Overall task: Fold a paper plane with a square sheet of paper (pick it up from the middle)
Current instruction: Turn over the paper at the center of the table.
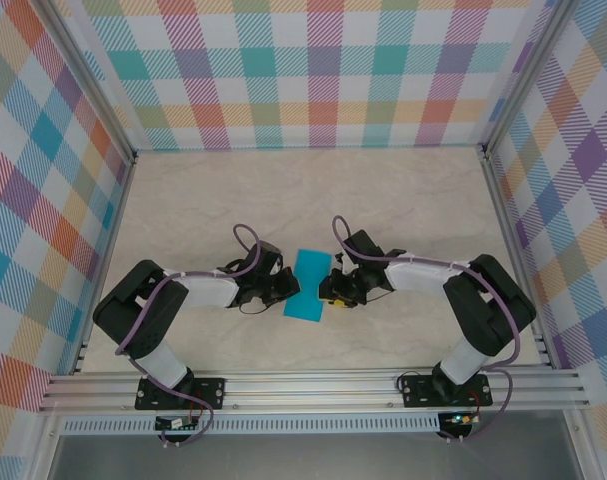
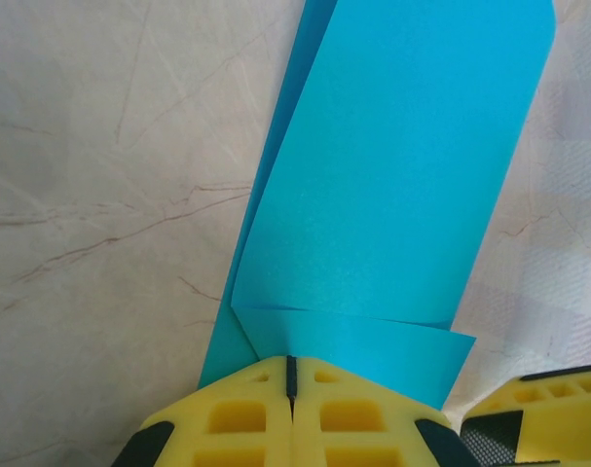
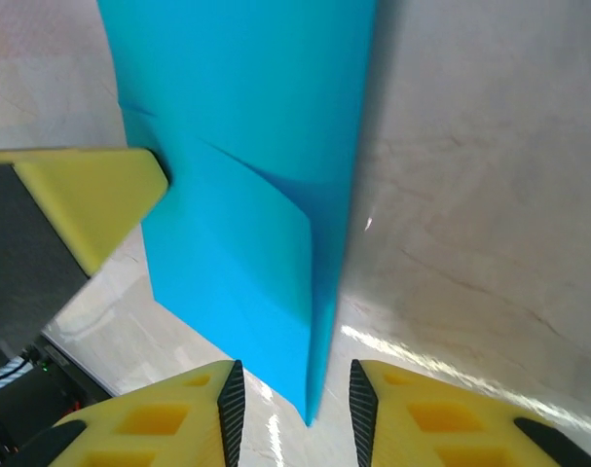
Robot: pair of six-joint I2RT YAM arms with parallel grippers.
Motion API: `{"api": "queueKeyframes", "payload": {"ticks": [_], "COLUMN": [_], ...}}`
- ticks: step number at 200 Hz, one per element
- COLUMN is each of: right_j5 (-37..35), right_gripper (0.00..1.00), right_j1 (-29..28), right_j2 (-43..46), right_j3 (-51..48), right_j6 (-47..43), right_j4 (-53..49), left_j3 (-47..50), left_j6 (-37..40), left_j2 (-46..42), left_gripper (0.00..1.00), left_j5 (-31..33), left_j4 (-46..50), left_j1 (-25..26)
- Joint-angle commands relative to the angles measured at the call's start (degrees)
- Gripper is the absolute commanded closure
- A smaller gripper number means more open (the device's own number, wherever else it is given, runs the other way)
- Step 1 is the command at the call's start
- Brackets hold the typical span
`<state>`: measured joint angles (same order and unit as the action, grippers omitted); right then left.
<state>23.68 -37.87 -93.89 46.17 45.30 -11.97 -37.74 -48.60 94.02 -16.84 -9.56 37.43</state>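
Two layers of blue show on the sheet of paper. It is folded over into a long strip, and a small flap sticks out at one end. It sits in the middle of the table, right between the two claws.

The left gripper has its yellow fingers pressed tight together on the left long side of the strip, so it holds the sheet. The right gripper has its fingers apart. The thin folded edge of the paper stands in the gap, and neither finger looks to be pressing it.

I think this is an early fold, and the plane is far from done, with no pointed nose and no wings. Next, the right claw needs a new, neat hold, or it needs to press the crease flat while the left one holds the layers lined up. The paper is thin, so it could slip or bend.
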Motion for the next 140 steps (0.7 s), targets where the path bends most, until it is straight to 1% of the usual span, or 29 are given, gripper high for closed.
{"api": "queueKeyframes", "payload": {"ticks": [1,54,87,140], "right_j5": [1.6,1.4,3.4,4.6], "right_gripper": [0.63,0.63,0.67,0.71], "right_j1": [0.0,0.0,0.0,0.0], "right_j2": [-2.6,-5.7,-6.2,-6.3], "right_j3": [1.9,2.6,1.8,1.6], "right_j6": [1.7,2.8,3.6,4.0], "right_j4": [3.2,4.8,7.8,9.3], "left_j3": [-0.1,-0.2,-0.3,-0.4], "left_j6": [-0.1,0.0,0.1,0.1], "left_j2": [-0.8,-1.7,-2.1,-2.2], "left_gripper": [1.00,1.00,1.00,1.00], "left_j5": [2.2,2.3,2.4,2.4], "left_j4": [4.8,5.5,5.9,6.0], "left_j1": [0.6,0.6,0.6,0.6]}}
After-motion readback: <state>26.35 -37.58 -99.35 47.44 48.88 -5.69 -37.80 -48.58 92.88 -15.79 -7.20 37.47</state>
